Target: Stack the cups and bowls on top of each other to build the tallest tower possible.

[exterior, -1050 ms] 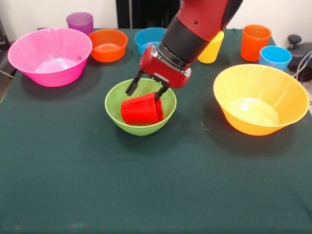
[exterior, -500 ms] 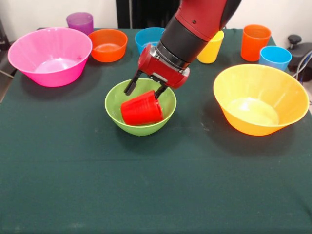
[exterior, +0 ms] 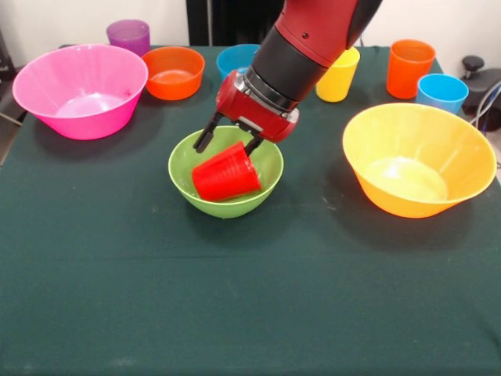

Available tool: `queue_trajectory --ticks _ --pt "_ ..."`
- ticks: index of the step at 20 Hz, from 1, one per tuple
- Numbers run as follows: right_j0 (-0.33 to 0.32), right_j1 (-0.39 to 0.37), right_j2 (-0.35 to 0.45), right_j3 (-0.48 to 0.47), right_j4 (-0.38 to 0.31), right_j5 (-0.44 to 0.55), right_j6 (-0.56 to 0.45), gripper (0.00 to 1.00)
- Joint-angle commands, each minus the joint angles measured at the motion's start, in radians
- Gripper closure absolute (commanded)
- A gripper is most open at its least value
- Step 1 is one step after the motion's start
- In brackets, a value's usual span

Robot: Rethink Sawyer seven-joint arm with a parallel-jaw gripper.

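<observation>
Covering table [exterior: 235,313]: dark green cloth (white wall behind); end effector [exterior: 227,141] spread above tilted red cup [exterior: 225,174].

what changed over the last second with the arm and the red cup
The gripper moved slightly toward the picture's left, staying at the red cup, with its fingers spread and not holding it. The cup tipped a little further and shifted slightly left, lying tilted inside the green bowl. The other cups and bowls and the green bowl itself stayed put.
</observation>
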Motion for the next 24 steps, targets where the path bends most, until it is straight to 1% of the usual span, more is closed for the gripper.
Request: queue_trajectory --ticks 1,12,16,24 --pt "-0.015 0.027 0.103 -0.043 0.006 -0.026 0.1 0.0" --pt "-0.018 0.03 0.106 -0.039 0.003 -0.038 0.099 0.0" --pt "-0.008 0.037 0.093 -0.041 0.0 -0.048 0.108 0.0" --pt "-0.019 0.031 0.107 -0.04 -0.005 -0.045 0.09 0.0"
